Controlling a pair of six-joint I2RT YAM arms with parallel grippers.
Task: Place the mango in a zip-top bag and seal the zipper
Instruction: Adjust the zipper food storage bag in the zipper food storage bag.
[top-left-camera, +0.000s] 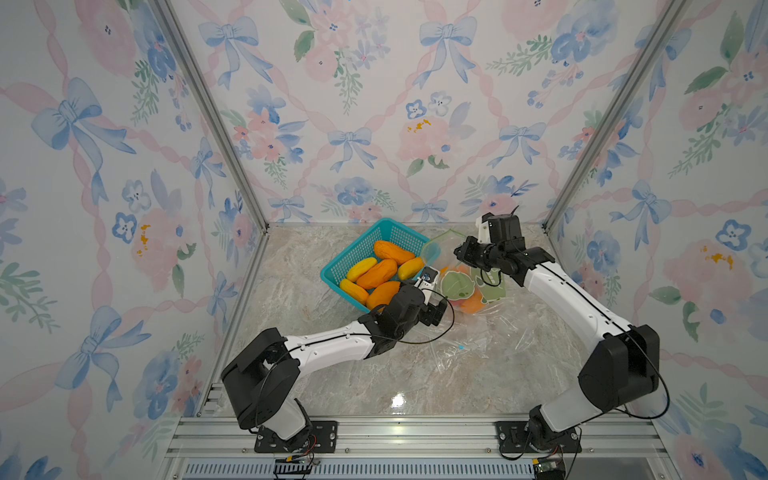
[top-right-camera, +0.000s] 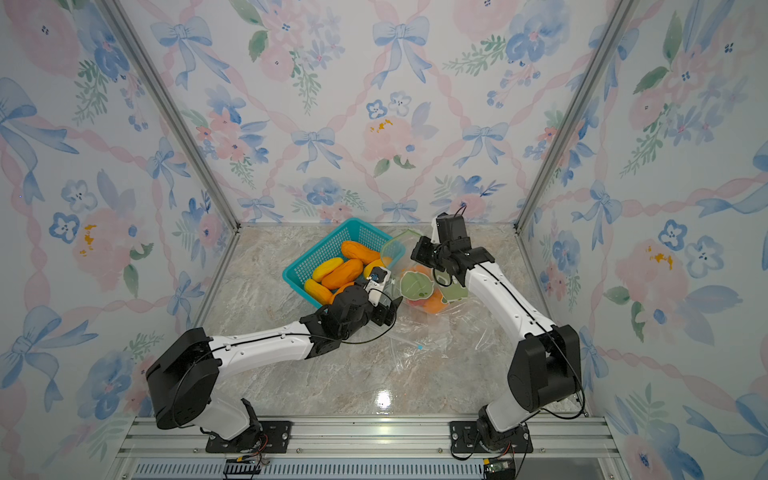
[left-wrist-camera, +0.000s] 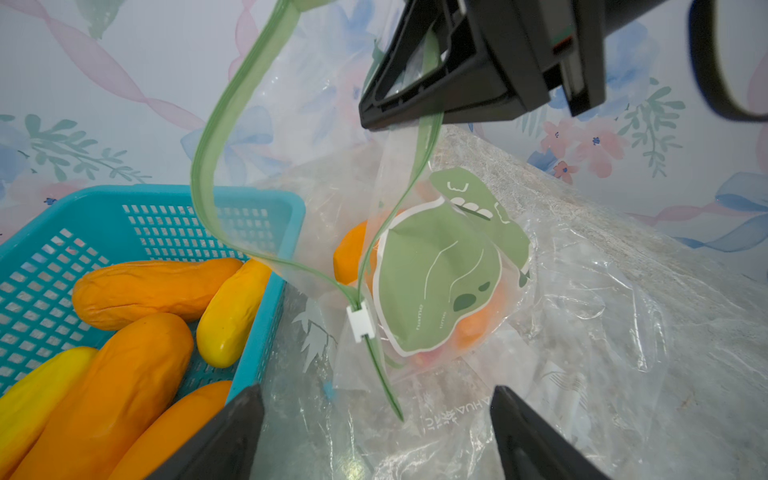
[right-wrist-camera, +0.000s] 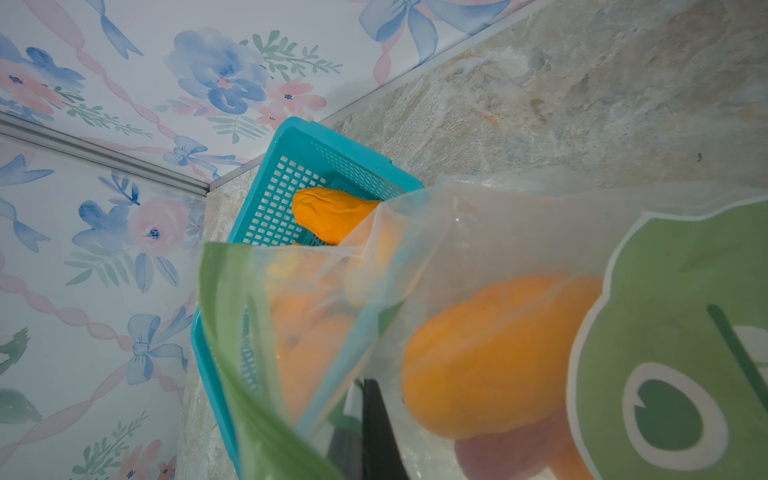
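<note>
Your white-and-black left arm (top-left-camera: 332, 345) reaches from lower left toward frame centre. Its black two-finger left gripper (left-wrist-camera: 376, 390) is spread wide. Your white-and-black right arm (top-left-camera: 573, 299) angles in from lower right, wrist bent. The black right gripper (left-wrist-camera: 370, 118) is pinched onto the clear, green-edged zip-top bag (left-wrist-camera: 436, 270).

**Left arm** (top-left-camera: 332, 345) and **right arm** (top-left-camera: 573, 303): white, tapered link shells dotted with small dark screws and marked by a thin black line along their length. Bulky matte-black joint housings (top-left-camera: 257, 382) join the links. Thin black cables (top-left-camera: 668, 392) loop outside the joints. Each base is bolted to a black mounting plate (top-left-camera: 295, 436). Jaws: black and wedge-shaped.
</note>
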